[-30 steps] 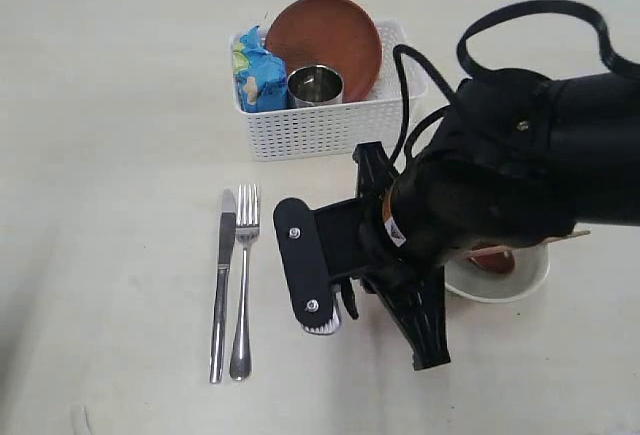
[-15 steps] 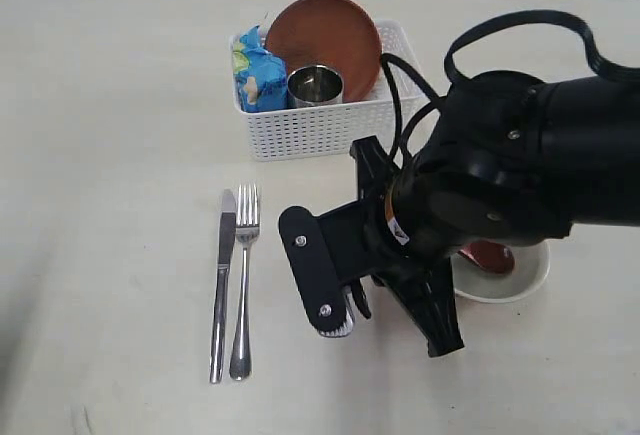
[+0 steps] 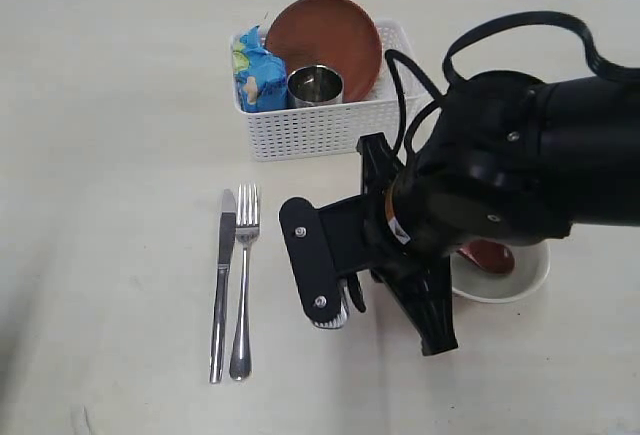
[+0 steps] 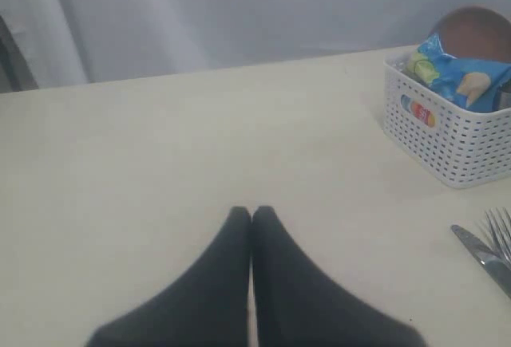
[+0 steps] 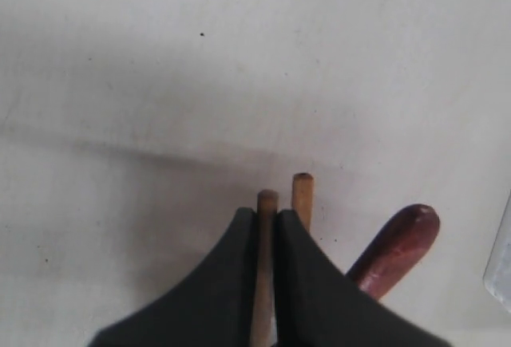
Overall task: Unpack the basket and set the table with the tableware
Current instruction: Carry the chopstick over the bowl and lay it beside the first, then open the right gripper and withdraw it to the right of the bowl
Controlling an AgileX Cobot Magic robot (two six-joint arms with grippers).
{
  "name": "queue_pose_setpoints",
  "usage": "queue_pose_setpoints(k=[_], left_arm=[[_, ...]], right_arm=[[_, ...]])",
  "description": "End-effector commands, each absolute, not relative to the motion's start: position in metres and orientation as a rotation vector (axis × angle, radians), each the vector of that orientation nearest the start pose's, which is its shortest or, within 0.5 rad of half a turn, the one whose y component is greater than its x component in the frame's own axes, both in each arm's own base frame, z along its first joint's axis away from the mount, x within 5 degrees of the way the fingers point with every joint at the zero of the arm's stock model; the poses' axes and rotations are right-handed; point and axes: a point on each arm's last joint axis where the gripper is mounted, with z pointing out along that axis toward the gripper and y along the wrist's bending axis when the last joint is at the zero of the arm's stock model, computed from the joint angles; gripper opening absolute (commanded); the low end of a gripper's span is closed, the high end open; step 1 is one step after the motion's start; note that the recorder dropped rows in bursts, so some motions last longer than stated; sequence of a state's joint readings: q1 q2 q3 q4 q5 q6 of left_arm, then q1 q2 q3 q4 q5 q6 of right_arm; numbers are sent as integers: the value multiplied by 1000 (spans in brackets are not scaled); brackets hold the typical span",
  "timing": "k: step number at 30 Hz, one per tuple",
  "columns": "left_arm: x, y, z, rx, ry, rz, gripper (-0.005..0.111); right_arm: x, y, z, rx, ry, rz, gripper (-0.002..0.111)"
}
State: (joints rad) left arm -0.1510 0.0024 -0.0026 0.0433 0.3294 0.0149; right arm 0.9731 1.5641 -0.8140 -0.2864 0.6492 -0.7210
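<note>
Pale table [image 3: 110, 105] runs open ahead of my right gripper [image 5: 266, 218], clenched on one of the chopsticks [image 5: 267, 200] with the spoon [image 5: 398, 245] just beside, while my left gripper [image 4: 252, 216] sits pinched empty, basket [image 4: 447, 143] well apart from it.

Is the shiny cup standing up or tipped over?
Standing up: the cup has its open mouth facing upward, inside the basket.

Nothing legible here. A small red-and-yellow sticker [image 4: 417, 112] sits on the basket [image 4: 459, 151] wall, too blurred to read. The blue snack bag [image 3: 255, 72] carries print, perhaps lettering, but it can't be made out.
</note>
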Motion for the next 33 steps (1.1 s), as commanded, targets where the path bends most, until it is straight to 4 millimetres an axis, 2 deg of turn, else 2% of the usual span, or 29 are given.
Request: queue_pose_setpoints(k=[1,6,17,19,23,25,29,33], left_arm=[[54,-7,184,172,1795,-56,0],[54,-7,184,172,1795,-56,0],[54,-7,184,172,1795,-56,0],[54,-7,184,172,1795,-56,0],[54,-7,184,172,1795,-56,0],[54,-7,184,172,1795,-56,0],[54,-7,184,172,1795,-56,0],[54,-7,184,172,1795,-56,0]], right_arm=[[168,216,176,-2322,1696,-253,-1],[169,217,170,-2341,1709,-255,-1],[170,218,171,-2328,1700,-248,-1],[170,218,171,-2304,1730,-243,6],[170,218,171,-2297,1738,-242,36],[170,217,171,-2306,1735,-253,39],[168,214,184,-2253,1735,-248,32],[161,206,217,-2047,1796,-188,31]])
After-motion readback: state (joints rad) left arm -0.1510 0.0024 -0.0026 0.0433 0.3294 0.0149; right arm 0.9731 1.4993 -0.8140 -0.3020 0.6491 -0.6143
